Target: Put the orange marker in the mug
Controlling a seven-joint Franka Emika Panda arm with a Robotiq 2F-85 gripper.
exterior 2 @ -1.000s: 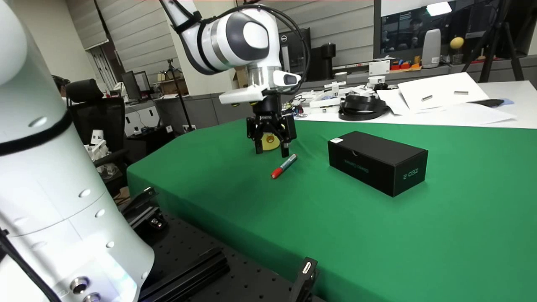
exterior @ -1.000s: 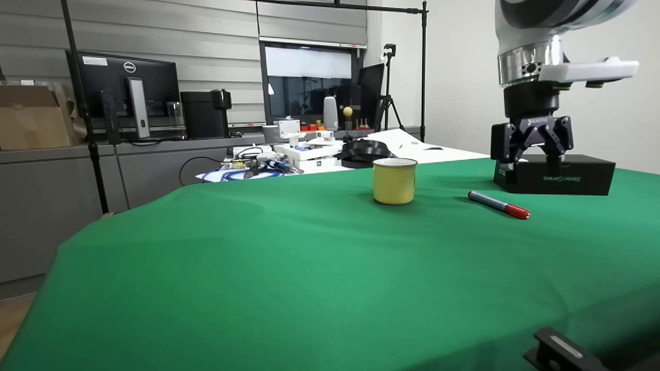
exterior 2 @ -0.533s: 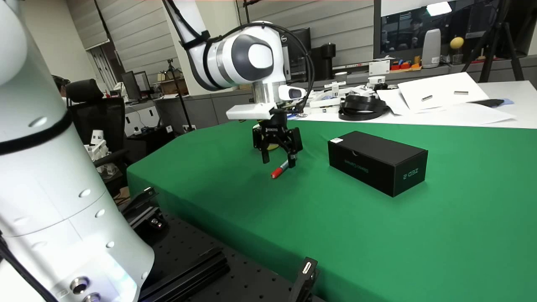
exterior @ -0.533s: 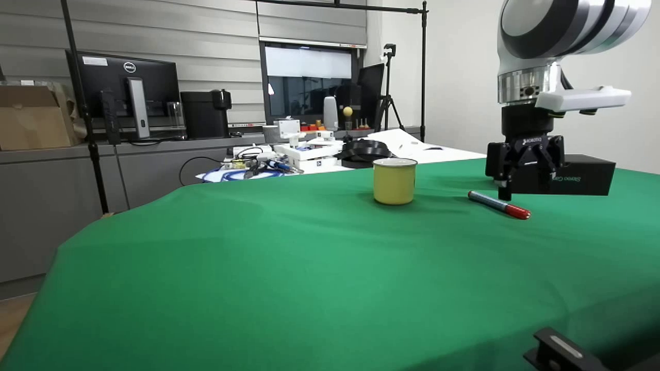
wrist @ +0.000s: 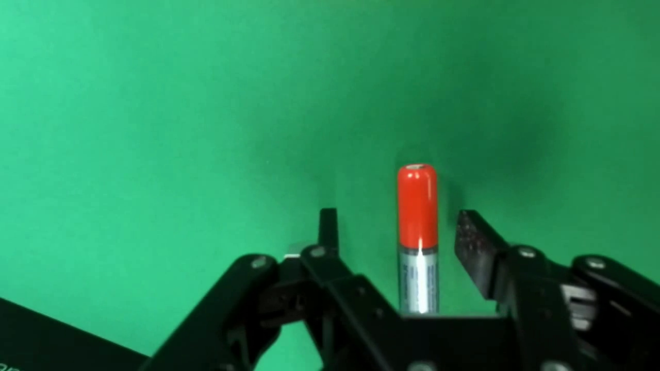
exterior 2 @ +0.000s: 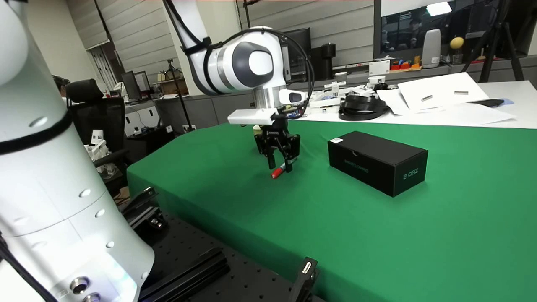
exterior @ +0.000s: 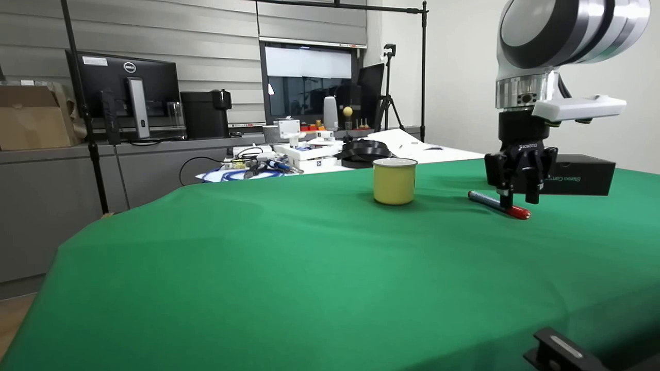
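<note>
The tool (wrist: 397,222) had its jaws parted, one on either side of the orange marker (wrist: 418,211), which lay on the green tabletop (exterior: 258,268); the yellow mug (exterior: 394,183) stood upright, apart from the marker, and a black box (exterior 2: 373,161) rested nearby

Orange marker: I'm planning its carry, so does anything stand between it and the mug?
Nothing visible does: in an exterior view, only green cloth shows between the orange marker and the mug. The black box stands off to the side of that path. In the wrist view, the gripper is open over the marker.
</note>
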